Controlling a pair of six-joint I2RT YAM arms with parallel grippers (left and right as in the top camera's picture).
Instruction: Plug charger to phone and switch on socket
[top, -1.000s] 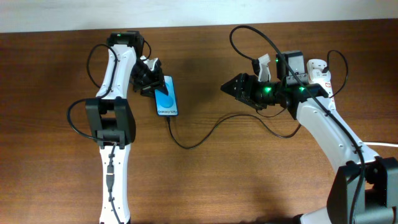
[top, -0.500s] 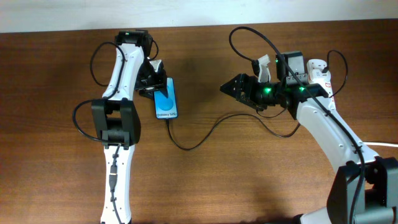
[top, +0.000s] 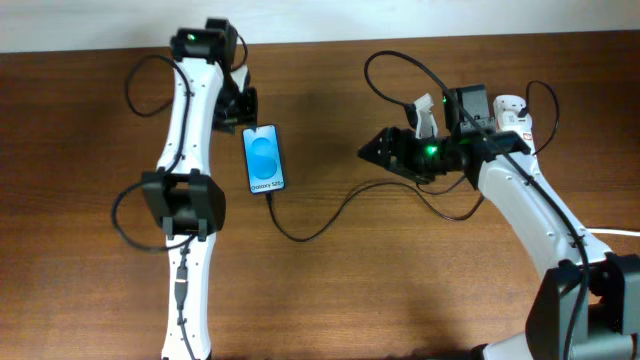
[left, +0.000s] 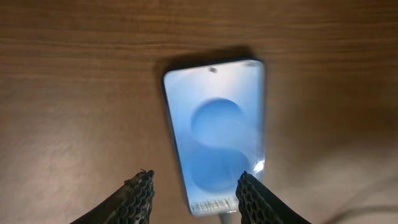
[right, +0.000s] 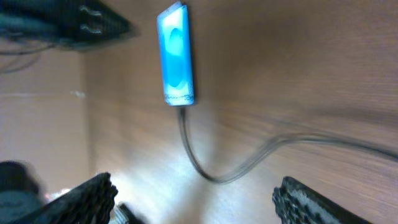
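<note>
Phone (top: 264, 159) lies flat, screen up, beside the left arm. Charger (top: 330, 215) looks seated in the phone's lower edge, its cable slack across the table. Left gripper (left: 194, 186) hangs released above the phone. Right gripper (top: 368, 150) is spread wide, grasping nothing. Socket (top: 510, 105) sits behind the right wrist, partly hidden. I judge only the switch is left. I'd bring the right fingers together and press the rocker squarely, clear of the cable.

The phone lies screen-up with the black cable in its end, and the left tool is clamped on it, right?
Not clamped: the left tool is open and off the phone, as the left wrist and overhead views show. The rest holds.
</note>
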